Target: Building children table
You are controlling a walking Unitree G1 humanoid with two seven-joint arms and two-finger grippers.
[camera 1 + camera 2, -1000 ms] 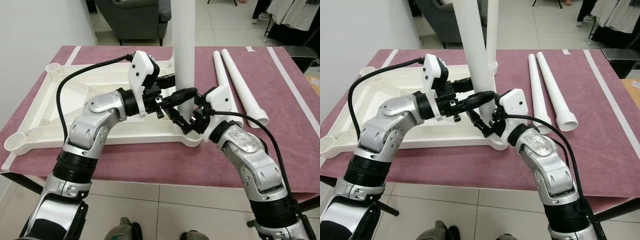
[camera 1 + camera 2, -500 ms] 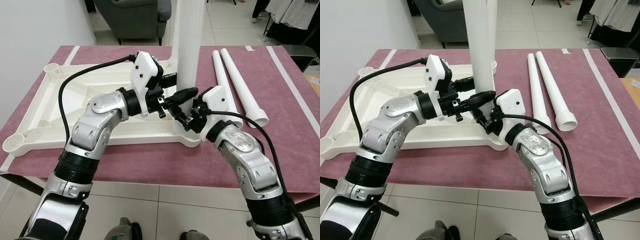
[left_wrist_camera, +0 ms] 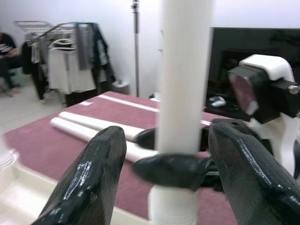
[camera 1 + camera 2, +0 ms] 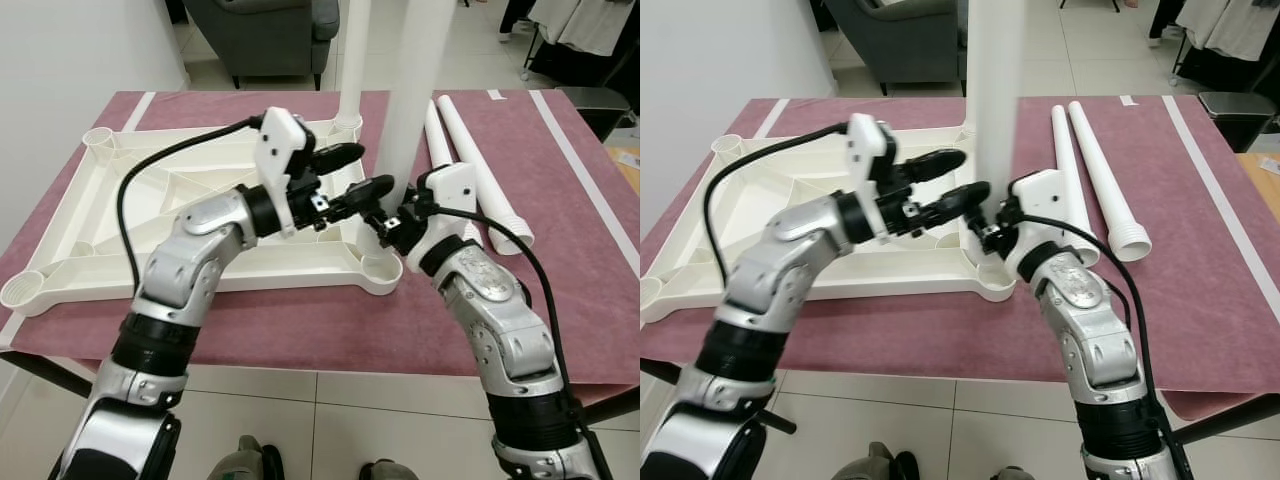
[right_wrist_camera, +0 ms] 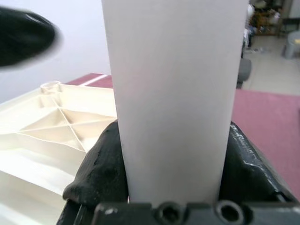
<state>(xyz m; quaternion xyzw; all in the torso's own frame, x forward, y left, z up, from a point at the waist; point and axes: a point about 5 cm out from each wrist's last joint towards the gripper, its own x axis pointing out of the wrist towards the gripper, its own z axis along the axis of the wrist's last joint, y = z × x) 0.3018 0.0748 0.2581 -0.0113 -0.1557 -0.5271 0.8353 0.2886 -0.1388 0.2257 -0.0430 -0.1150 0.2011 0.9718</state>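
Two pincers meet at the upright white leg (image 4: 415,90): right pincer (image 4: 385,222) clamps it, left pincer (image 4: 350,170) spread open beside it.

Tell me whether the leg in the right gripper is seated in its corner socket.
Not seated. The right gripper is shut on the upright white leg, whose lower end hangs above the corner socket of the upturned tabletop.
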